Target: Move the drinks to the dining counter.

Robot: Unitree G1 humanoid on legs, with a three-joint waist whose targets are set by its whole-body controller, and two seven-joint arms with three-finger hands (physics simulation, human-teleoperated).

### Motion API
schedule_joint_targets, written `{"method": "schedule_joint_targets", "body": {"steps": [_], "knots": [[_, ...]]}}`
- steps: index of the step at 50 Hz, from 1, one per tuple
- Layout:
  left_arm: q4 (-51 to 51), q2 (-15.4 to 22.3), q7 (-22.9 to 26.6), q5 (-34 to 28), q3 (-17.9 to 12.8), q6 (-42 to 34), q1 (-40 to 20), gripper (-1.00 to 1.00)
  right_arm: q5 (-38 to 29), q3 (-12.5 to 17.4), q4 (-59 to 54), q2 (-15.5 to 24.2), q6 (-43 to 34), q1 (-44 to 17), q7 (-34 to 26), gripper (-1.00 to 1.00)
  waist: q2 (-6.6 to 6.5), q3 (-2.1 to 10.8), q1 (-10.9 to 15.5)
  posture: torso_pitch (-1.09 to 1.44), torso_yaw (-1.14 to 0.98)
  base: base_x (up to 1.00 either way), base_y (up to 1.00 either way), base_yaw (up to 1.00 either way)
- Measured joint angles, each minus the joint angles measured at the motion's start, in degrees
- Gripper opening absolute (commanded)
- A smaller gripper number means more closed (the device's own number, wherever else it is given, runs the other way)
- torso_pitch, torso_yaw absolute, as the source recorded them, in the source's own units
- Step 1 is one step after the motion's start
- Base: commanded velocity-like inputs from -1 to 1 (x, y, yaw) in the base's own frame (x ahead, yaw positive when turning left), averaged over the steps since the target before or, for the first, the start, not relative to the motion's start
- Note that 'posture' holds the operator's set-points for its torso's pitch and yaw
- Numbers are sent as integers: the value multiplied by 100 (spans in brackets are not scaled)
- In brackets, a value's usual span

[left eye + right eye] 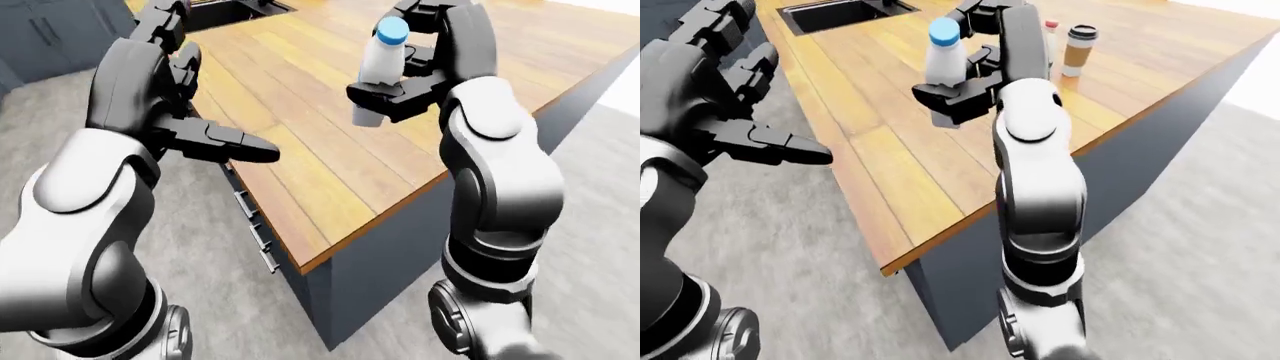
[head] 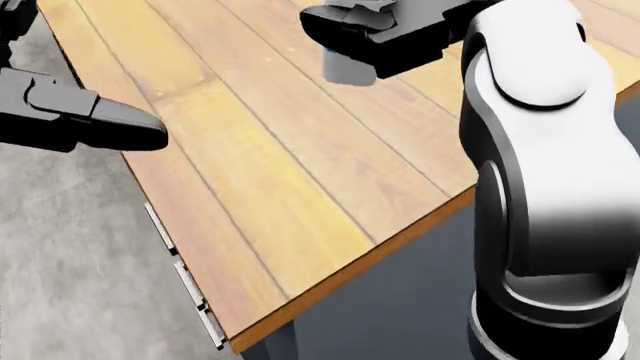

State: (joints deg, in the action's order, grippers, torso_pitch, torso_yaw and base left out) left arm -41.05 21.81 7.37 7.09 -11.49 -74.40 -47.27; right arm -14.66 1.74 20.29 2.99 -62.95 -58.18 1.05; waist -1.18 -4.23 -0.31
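- Nearest, the wooden counter's corner [image 1: 330, 247] juts toward the robot over dark cabinet fronts with drawer handles [image 1: 255, 229]; a misjudged step here could bump the cabinet and jolt the carried load.
- The left hand [image 1: 215, 142] hovers at the counter's left edge, fingers spread, nothing in them.
- The right hand [image 1: 395, 94] is raised over the wooden top with its fingers closed round a white bottle with a blue cap [image 1: 378, 64], held upright and clear of the surface.
- The grip sits low on the bottle's body, so I judge that a sudden swing could tip it or let it slip onto the counter.
- Farther on, in the right-eye view, a lidded coffee cup [image 1: 1076, 51] and a small red-capped bottle [image 1: 1050, 39] stand close together.
- Farthest, a dark sink [image 1: 835, 13] is sunk into the top.
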Motion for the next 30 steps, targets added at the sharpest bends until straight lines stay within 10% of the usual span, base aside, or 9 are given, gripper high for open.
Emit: {"method": "schedule_joint_targets", "body": {"steps": [30], "knots": [[-142,-21,-74,64,-124,106,197,100,853,-118,-4727,-385,3993,-530,1912,-100,40,54,17,0,0,0,0,0]]}}
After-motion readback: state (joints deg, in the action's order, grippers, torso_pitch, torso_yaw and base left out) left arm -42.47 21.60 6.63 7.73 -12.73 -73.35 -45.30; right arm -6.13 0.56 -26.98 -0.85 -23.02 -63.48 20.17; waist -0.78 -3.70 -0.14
